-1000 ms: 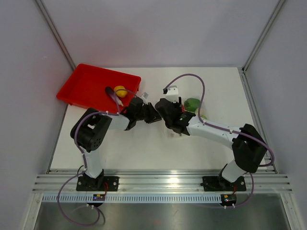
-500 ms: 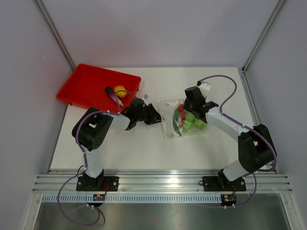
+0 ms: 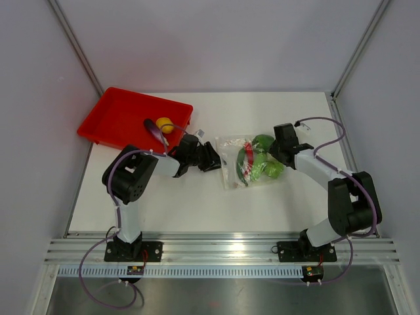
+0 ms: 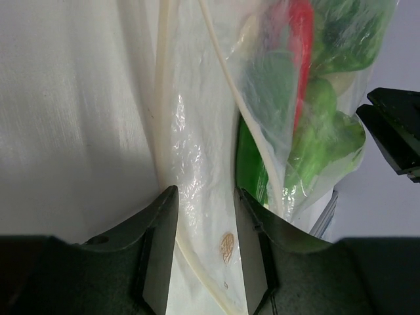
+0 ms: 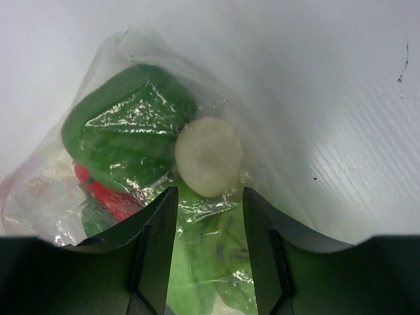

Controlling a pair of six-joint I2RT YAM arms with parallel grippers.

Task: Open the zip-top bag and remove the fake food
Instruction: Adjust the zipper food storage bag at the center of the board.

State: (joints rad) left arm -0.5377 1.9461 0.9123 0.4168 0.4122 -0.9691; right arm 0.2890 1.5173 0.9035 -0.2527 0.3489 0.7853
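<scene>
Grey walls (image 3: 230, 46) close in a white desk (image 3: 197, 203), and you look down on it from above. Its biggest load is the red tray (image 3: 108, 121), at ten o'clock from the desk's middle. Next comes the zip-top bag (image 3: 230, 174), clear and crinkled, lying flat just toward three o'clock from the middle and well apart from the tray.

Your left pincer (image 3: 211, 159) sits at the bag's nine o'clock edge, released. Its wrist view shows the fingers spread, with loose film and the pale zip strip (image 4: 162, 98) running between them and nothing pinched. Your right pincer (image 3: 275, 149) is at the bag's two o'clock end, also released, fingers spread over the bulging plastic. Whether they touch it you cannot tell.

Most of the fake food (image 3: 262, 168) is inside the bag: green pieces bunched toward its three o'clock side, a red piece (image 3: 246, 159) beside them, and a pale disc (image 5: 209, 156) against the darkest green one. Near the tray's four o'clock edge, a purple piece (image 3: 153, 129) and a yellow ball (image 3: 164, 124) lie side by side.
</scene>
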